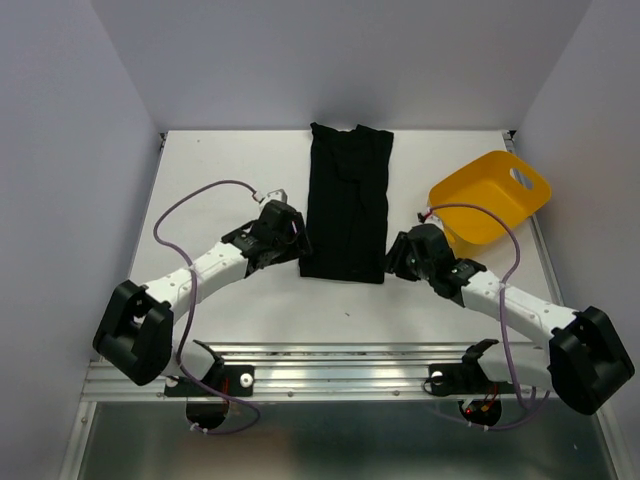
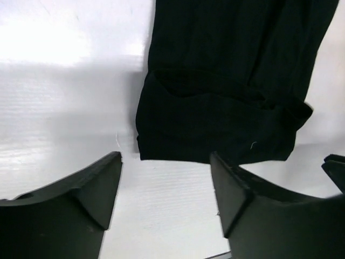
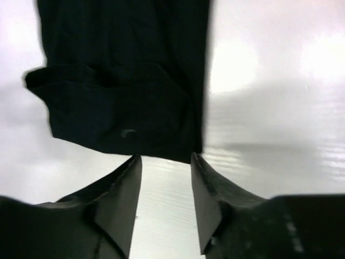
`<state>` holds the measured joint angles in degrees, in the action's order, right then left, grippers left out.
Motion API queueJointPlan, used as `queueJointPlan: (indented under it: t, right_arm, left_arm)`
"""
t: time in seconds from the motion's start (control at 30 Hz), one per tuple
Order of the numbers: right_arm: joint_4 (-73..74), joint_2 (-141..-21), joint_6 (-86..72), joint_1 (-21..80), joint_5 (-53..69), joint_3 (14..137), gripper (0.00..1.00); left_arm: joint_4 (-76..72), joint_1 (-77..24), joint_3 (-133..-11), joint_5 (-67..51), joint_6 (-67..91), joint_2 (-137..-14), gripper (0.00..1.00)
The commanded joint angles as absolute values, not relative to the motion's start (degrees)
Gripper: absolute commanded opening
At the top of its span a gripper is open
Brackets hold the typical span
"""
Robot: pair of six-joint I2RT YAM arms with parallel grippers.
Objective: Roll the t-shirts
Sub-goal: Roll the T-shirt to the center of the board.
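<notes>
The left end effector (image 1: 285,238) sits low at the near left corner of the t-shirt (image 1: 347,205). Its fingers are spread wide with nothing between them, and its wrist view shows the shirt's near edge lying just ahead of the tips. The t-shirt lies mid-tabletop (image 1: 220,170) as a long narrow strip running from the far edge toward the arms. It is flat and not yet rolled, though the near end looks doubled over a little. The right end effector (image 1: 405,252) mirrors the left at the near right corner, fingers parted less widely and also empty. Further right, a yellow tub (image 1: 490,195) rests tilted, apart from the cloth. The step in hand seems to be taking the near edge to start the roll. To do it well, both sides should pinch at matching depth, catch every layer at the corners, and turn the edge over evenly so the roll runs straight. A one-sided grab would likely skew it, and soft cotton will probably slump if lifted high.
</notes>
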<state>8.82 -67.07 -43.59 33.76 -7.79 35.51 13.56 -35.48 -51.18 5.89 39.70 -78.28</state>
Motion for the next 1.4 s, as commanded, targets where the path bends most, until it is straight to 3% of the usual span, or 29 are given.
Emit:
queueJointPlan:
  t: [0.0, 0.2, 0.4, 0.77, 0.87, 0.97, 1.0, 1.1, 1.37]
  right_arm:
    - [7.57, -65.31, -47.99, 30.77, -0.53, 29.63, 0.51]
    - [3.61, -66.97, -48.16, 30.23, 3.77, 27.95, 0.57]
    - [-2.8, -71.89, -49.3, 30.23, 4.92, 27.6, 0.54]
    - [-6.33, -78.75, -50.01, 29.18, 3.25, 28.13, 0.45]
    - [-6.42, -79.1, -50.27, 29.18, 2.81, 27.86, 0.4]
    - [-6.68, -79.45, -50.1, 29.18, 2.64, 28.12, 0.31]
    - [-6.68, -79.8, -50.01, 29.18, 2.64, 28.21, 0.22]
    - [-6.59, -80.42, -49.48, 29.18, 2.9, 28.92, 0.01]
    - [-2.2, -78.14, -48.34, 29.18, 6.32, 30.32, 0.01]
  left_arm:
    - [9.15, -34.89, -44.04, 0.54, 42.8, -76.64, 0.8]
    - [2.55, -34.37, -39.38, -2.81, 45.44, -78.04, 0.79]
    - [0.44, -33.84, -37.36, -1.67, 47.46, -80.94, 0.53]
    - [-4.13, -33.13, -35.6, -1.67, 48.16, -85.16, 0.48]
    - [-4.66, -33.05, -35.86, -1.93, 48.25, -86.13, 0.38]
    - [-5.1, -32.96, -36.03, -2.2, 48.08, -86.92, 0.17]
    - [-5.1, -32.87, -36.47, -2.46, 47.82, -87.18, 0.03]
    - [-3.7, -32.78, -37.09, -2.11, 47.73, -87.71, 0.0]
    - [2.54, -32.78, -37.35, -0.88, 48.69, -81.49, 0.0]
